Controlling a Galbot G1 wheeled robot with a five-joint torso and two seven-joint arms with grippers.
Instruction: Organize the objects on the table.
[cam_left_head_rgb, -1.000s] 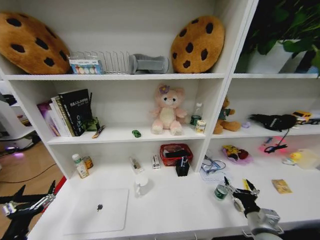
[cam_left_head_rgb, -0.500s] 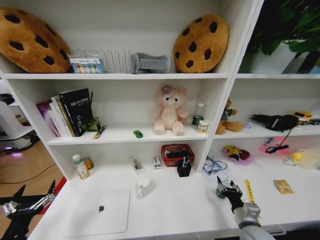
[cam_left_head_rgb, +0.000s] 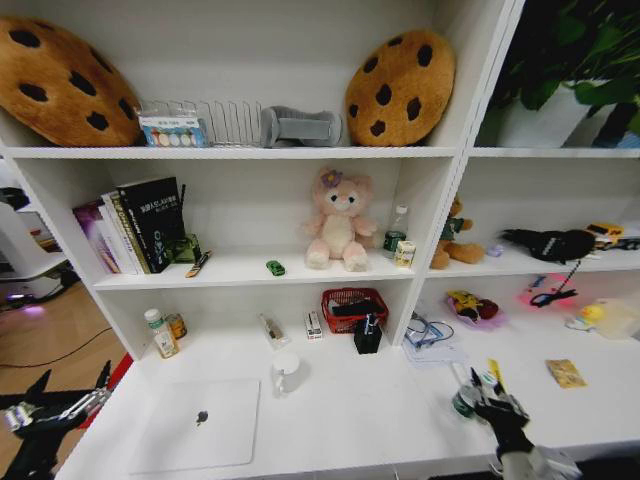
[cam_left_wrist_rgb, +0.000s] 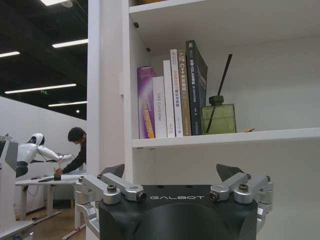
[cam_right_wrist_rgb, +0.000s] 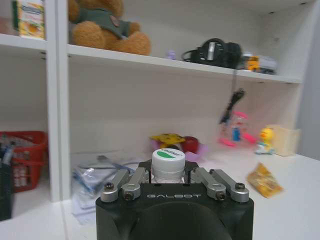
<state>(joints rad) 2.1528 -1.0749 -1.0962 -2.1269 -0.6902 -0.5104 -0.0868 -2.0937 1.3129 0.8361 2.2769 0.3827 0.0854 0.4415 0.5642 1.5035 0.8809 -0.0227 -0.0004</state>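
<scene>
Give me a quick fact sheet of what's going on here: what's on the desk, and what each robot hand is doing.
Desk: long white table under shelves
Laptop: closed silver laptop, front left of the desk
Mug: white mug beside the laptop
Right gripper: right gripper low over the desk's right side, fingers around a small white-capped bottle
Left gripper: left gripper open, off the desk's left end, holding nothing
Green toy car: green toy car on the middle shelf
</scene>
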